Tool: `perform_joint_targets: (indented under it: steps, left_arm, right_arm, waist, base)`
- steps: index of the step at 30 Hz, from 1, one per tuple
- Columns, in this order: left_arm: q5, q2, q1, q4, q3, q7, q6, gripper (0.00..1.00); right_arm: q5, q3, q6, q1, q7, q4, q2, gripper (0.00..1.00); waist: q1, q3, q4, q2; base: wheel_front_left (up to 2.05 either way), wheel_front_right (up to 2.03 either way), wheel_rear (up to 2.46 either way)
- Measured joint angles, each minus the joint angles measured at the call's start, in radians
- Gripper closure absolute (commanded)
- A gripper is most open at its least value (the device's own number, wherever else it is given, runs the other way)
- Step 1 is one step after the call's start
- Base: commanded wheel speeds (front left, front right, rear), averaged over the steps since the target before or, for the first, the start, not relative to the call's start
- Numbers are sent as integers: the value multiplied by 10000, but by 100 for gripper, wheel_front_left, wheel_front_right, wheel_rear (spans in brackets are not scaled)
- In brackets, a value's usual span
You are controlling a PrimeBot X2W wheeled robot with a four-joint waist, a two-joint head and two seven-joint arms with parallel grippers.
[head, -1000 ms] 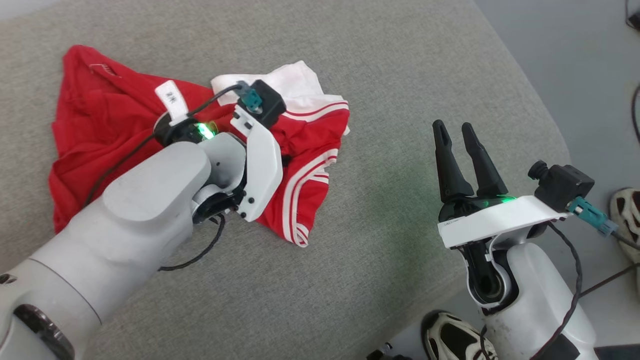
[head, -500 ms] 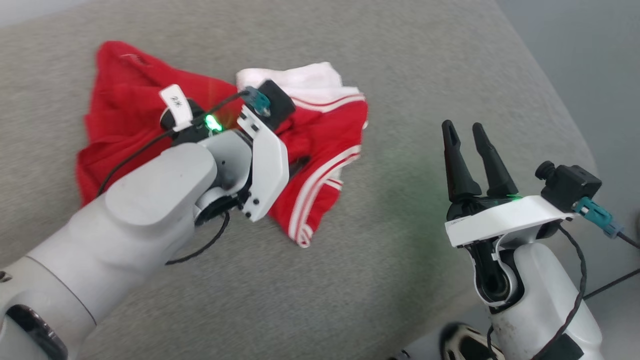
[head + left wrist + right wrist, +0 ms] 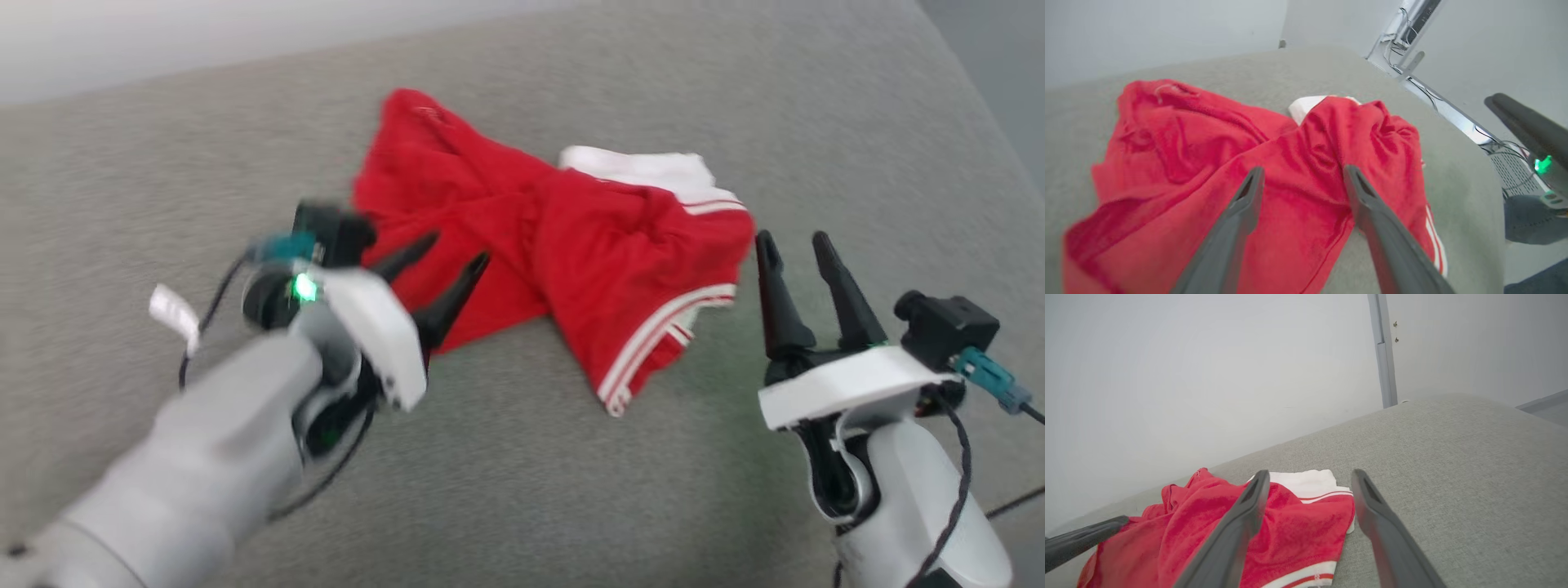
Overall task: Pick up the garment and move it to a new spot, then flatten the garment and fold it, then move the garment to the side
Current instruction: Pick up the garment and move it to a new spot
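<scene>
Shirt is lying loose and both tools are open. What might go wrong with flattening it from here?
1. The T-shirt lies bunched and twisted on the grey cushion, so a pinch by the open left tool may catch several layers and drag the whole heap.
2. A white sleeve is partly tucked behind the red folds and could stay folded under.
3. The open right tool stands close to the striped edge and might snag it.

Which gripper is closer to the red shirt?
Left. The left gripper hangs over the garment at its near-left edge; the right gripper stands just off its right side, above the cushion.
</scene>
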Motion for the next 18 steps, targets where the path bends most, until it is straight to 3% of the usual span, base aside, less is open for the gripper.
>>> perform_joint_targets:
  steps: [8,12,18]
  left_arm:
    - [-575,6,2320,884,1085,-759,0,0]
    - [-155,-36,3241,708,3001,-775,0,0]
    - [1804,-201,5150,280,5802,-777,86,0]
  right_arm:
    - [-336,-44,0,662,0,167,-880,0]
    - [-489,-215,0,1127,0,192,-1294,0]
    - [-395,-357,0,1913,0,234,-1590,0]
  waist:
    - [0,-701,1485,0]
    - [0,-1057,2166,0]
    - [0,-1692,2883,0]
  base:
    - [0,0,0]
    - [0,0,0]
    - [0,0,0]
